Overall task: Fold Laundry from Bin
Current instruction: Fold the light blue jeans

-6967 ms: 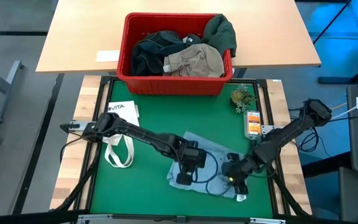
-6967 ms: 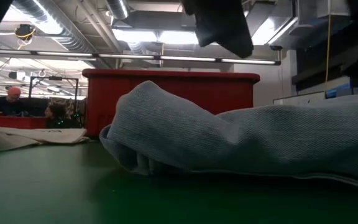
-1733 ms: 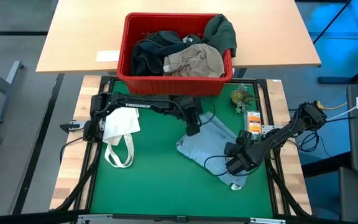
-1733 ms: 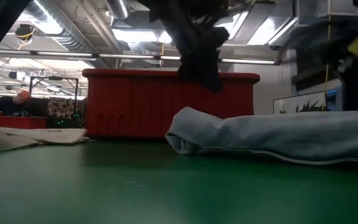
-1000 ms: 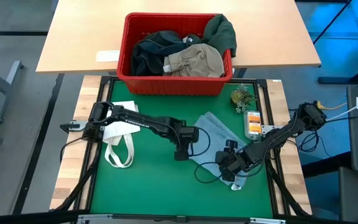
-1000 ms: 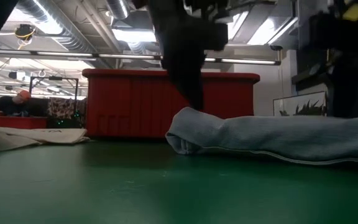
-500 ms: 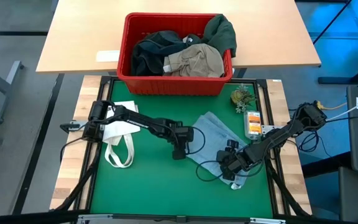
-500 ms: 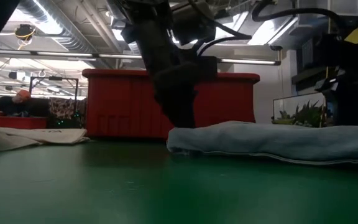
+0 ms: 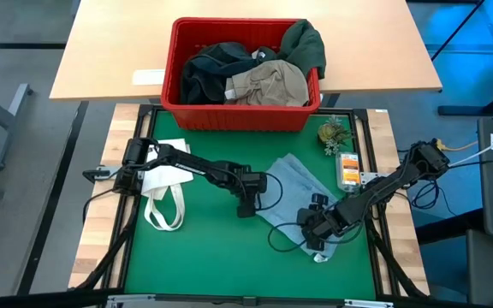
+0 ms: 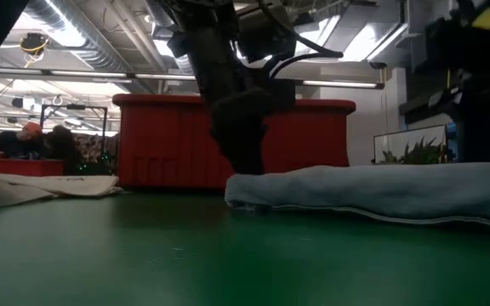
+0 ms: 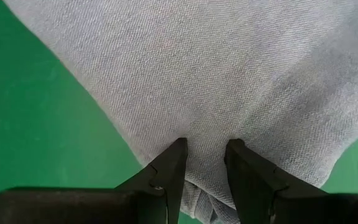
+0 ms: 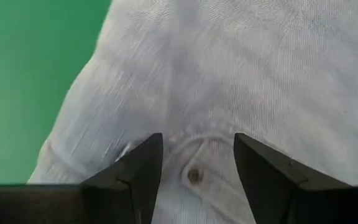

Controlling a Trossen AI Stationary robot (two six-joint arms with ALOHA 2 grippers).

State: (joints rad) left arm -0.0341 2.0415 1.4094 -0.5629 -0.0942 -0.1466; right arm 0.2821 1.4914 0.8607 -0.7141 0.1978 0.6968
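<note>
Folded light blue jeans (image 9: 302, 184) lie on the green mat (image 9: 195, 248); they also show in the low view (image 10: 381, 195). My left gripper (image 9: 246, 208) points down at the jeans' left near end (image 10: 245, 191), fingers close together on the denim (image 11: 205, 146). My right gripper (image 9: 313, 238) is at the jeans' near end, over the waistband and its button (image 12: 194, 176). The red bin (image 9: 171, 64) stands beyond the mat's far edge. It holds black (image 9: 208, 73), khaki (image 9: 268, 84) and dark green (image 9: 302, 43) pieces. My left gripper comes from above, pointing down, onto the jeans' folded edge at their left near end (image 11: 207, 127). A narrow strip of denim lies between its two fingertips (image 11: 178, 152). The jeans lie flat on the mat under it. My right gripper has the waistband by the button (image 12: 197, 155) between its two fingers (image 12: 145, 155), slanting down from the table's right. How many layers it has does not show. The jeans rest on the mat.
A white tote bag (image 9: 165, 184) lies on the mat's left side under my left arm. A small plant (image 9: 334, 133) and an orange object (image 9: 347, 169) sit at the mat's right edge. People show in the room beyond the table (image 10: 24, 140).
My left gripper has come down onto the jeans' left near end. The rolled, raised fold there has been pressed flat against the mat. The rest of the jeans has turned and shifted farther back on the mat.
</note>
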